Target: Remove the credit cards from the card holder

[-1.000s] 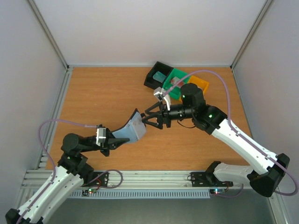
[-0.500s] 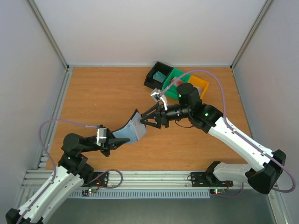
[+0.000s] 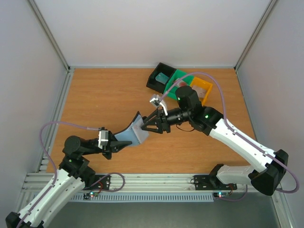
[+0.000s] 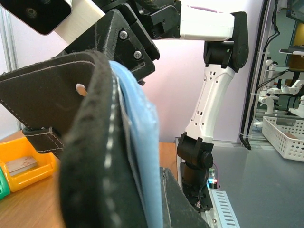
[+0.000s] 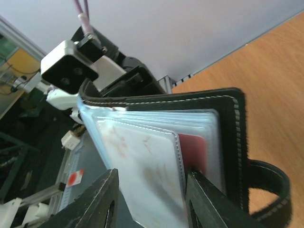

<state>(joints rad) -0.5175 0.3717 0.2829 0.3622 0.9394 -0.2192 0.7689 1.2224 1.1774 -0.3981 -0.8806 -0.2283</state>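
My left gripper (image 3: pixel 119 144) is shut on the black card holder (image 3: pixel 135 132) and holds it open and tilted above the table. In the right wrist view its clear sleeves fan out: a whitish card (image 5: pixel 142 161) sits in the front sleeve and a red card (image 5: pixel 195 151) in one behind. My right gripper (image 5: pixel 152 202) is open, one finger on each side of the front sleeve's edge, and it shows at the holder's right edge in the top view (image 3: pixel 148 125). In the left wrist view the holder (image 4: pixel 90 156) fills the frame, clamped by my left gripper (image 4: pixel 142 209). A teal card (image 3: pixel 161 78) lies in the black tray.
A black tray (image 3: pixel 153 81), a green tray (image 3: pixel 179 76) and an orange tray (image 3: pixel 205 85) stand in a row at the back right, just behind my right arm. The orange tray (image 4: pixel 28 173) holds a flat greyish piece. Metal rails line the table's left and front edges.
My right gripper has moved left toward the card holder and now straddles its sleeves. The left arm and the holder have stayed in place.
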